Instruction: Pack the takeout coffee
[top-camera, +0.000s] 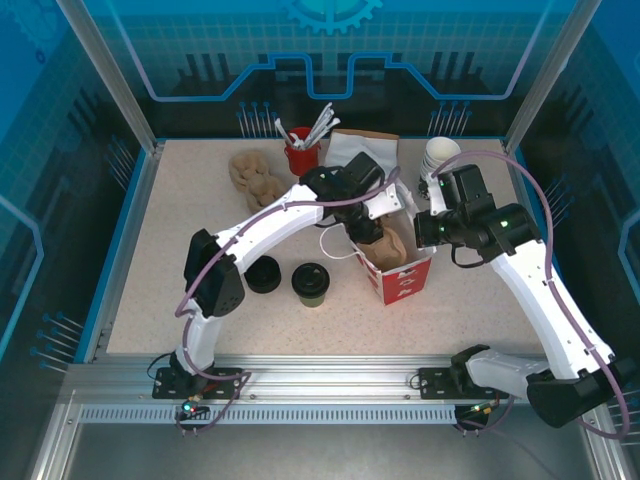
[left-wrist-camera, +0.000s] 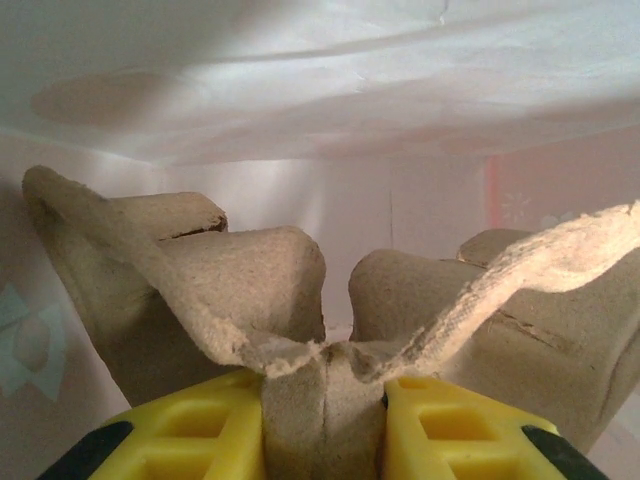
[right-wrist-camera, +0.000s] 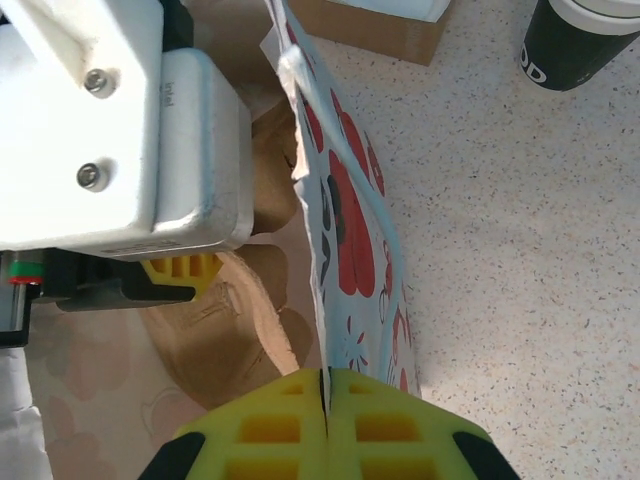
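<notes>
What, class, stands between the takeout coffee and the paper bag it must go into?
On the table nothing visible stands between the takeout coffee and the paper bag. The bag's mouth is occupied, though: the left gripper reaches inside it, shut on a pulp cup carrier. The right gripper pinches the bag's rim.

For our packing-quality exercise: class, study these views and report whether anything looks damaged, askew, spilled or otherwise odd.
The pulp cup carrier inside the paper bag looks ragged: its rim is frayed and buckled where the left fingers pinch it. Nothing appears spilled.
</notes>
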